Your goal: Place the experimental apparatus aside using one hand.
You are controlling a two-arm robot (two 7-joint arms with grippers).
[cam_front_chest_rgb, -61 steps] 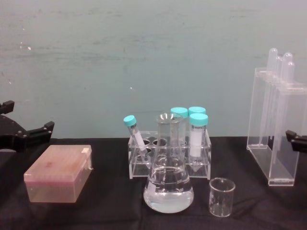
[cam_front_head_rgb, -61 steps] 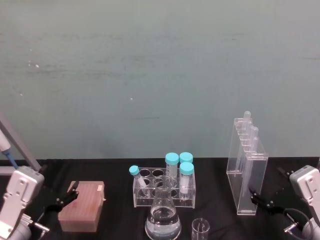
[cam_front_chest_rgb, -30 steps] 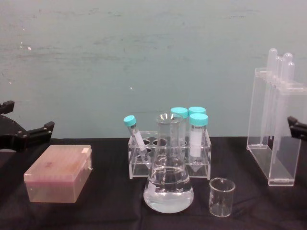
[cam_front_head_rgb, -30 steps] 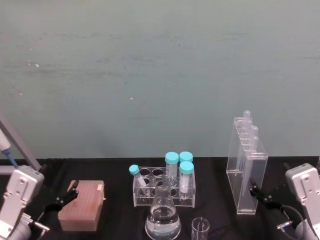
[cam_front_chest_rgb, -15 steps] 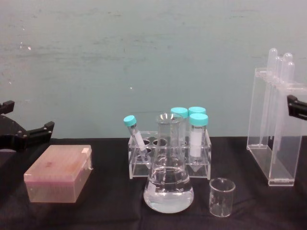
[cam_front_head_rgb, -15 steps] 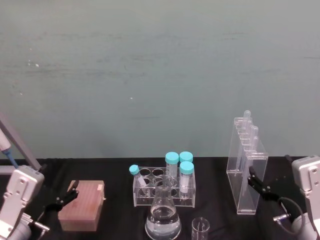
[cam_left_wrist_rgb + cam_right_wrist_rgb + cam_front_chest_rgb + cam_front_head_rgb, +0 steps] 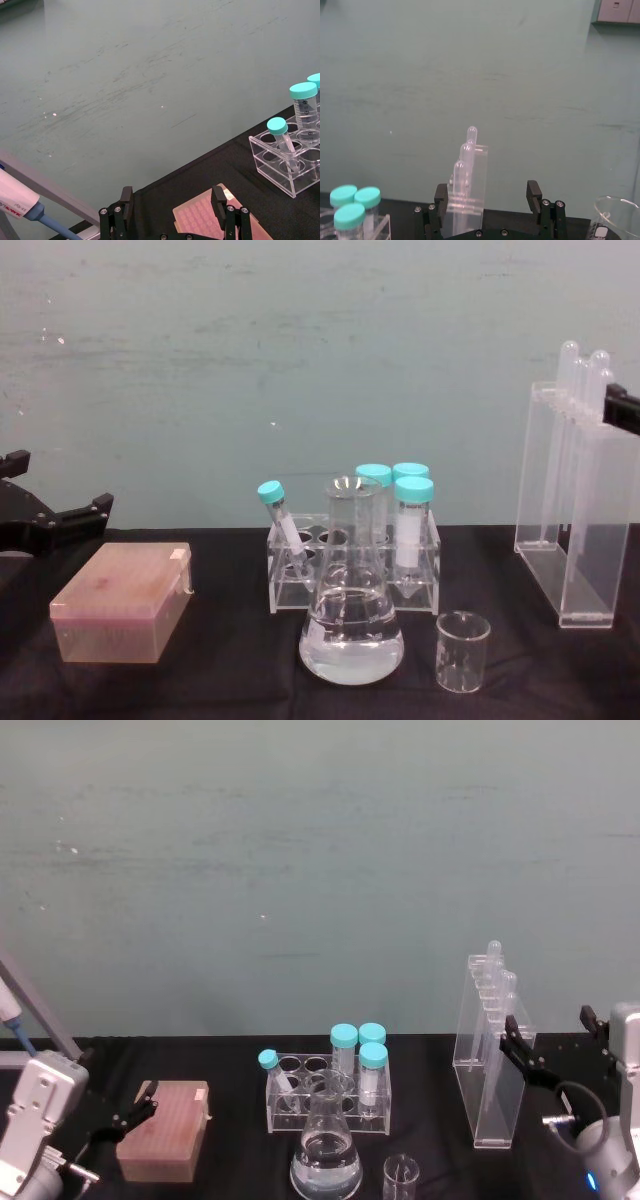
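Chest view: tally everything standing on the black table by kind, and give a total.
Teal-capped tubes: 4
Long clear tubes: 4
Small tube rack: 1
Tall clear stand: 1
Flask: 1
Beaker: 1
Pink box: 1
Total: 13

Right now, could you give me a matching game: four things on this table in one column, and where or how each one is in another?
1 flask
2 pink box
3 tall clear stand
4 small beaker

A empty, open-topped
B partly filled
C beside the open left gripper
D holds long tubes, by the open right gripper

Pairs: 1-B, 2-C, 3-D, 4-A.
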